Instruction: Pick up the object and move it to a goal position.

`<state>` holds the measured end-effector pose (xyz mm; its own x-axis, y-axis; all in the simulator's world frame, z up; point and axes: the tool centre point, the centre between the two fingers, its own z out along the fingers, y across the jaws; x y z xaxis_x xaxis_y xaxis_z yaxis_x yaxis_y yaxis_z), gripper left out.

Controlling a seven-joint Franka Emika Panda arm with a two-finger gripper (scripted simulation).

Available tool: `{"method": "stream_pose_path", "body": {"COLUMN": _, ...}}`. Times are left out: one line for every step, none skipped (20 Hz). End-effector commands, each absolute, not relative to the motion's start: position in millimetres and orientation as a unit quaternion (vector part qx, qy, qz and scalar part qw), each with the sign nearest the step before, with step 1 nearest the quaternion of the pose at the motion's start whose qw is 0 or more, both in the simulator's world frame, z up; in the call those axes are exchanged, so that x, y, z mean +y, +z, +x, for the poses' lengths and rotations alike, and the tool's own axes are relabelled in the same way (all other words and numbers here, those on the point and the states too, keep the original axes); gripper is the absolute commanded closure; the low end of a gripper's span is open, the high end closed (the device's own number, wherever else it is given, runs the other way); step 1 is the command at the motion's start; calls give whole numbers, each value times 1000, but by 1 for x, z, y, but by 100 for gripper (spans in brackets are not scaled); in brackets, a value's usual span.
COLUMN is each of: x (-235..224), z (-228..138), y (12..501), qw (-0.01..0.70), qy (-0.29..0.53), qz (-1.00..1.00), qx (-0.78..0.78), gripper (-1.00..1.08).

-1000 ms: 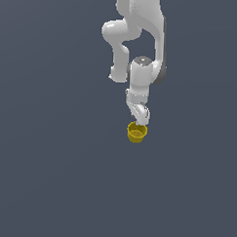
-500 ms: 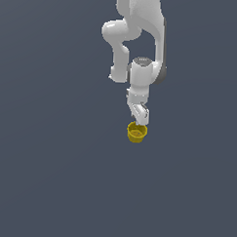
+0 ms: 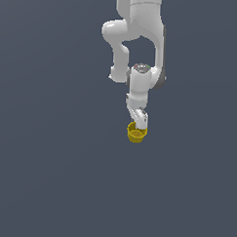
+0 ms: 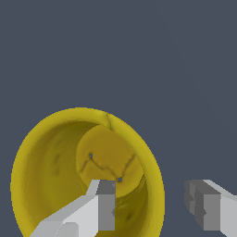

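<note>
Over the yellow cup, the hand straddles its rim, 1 finger inside, open and gripping nothing.

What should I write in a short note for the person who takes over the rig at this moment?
Gripper: open, one finger inside the yellow cup, the other outside, so the cup wall lies between them.
Cup: upright on the grey floor, under the arm in the exterior view.
Done: gripper lowered over the cup's rim.
Left: close on the wall, lift, carry to the goal; no goal marker shows.
</note>
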<state>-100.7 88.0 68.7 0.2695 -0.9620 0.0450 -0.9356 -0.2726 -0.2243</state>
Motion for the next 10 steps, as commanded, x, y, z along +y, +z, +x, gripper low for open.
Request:
{"method": "stream_pose_path", "body": {"x": 88, "z": -99, "y": 66, "qw": 77, "qy": -86, "qz": -793, "qx": 598, "gripper": -20}}
{"method": "stream_pose_path", "body": {"x": 88, "z": -99, "y": 65, "qw": 77, "qy": -86, "qz": -793, "qx": 598, "gripper": -20}}
{"method": "stream_pose_path", "body": {"x": 88, "z": -99, "y": 65, "qw": 77, "qy": -86, "qz": -793, "qx": 598, "gripper": 108}}
{"method": "stream_pose_path", "body": {"x": 88, "z": -99, "y": 65, "qw": 77, "qy": -86, "qz": -793, "qx": 598, "gripper": 108}}
{"method": "stream_pose_path", "body": {"x": 88, "z": -99, "y": 65, "qw": 77, "qy": -86, "qz": -793, "qx": 598, "gripper": 108}}
{"method": "stream_pose_path", "body": {"x": 88, "z": -99, "y": 65, "qw": 77, "qy": -86, "qz": -793, "qx": 598, "gripper": 108}}
{"method": "stream_pose_path", "body": {"x": 88, "z": -99, "y": 65, "qw": 77, "qy": -86, "qz": -793, "qx": 598, "gripper": 108}}
{"method": "stream_pose_path", "body": {"x": 88, "z": -99, "y": 65, "qw": 77, "qy": -86, "qz": -793, "qx": 598, "gripper": 108}}
{"method": "stream_pose_path", "body": {"x": 88, "z": -99, "y": 65, "qw": 77, "qy": -86, "qz": -793, "qx": 598, "gripper": 108}}
{"method": "stream_pose_path", "body": {"x": 88, "z": -99, "y": 65, "qw": 77, "qy": -86, "qz": -793, "qx": 598, "gripper": 108}}
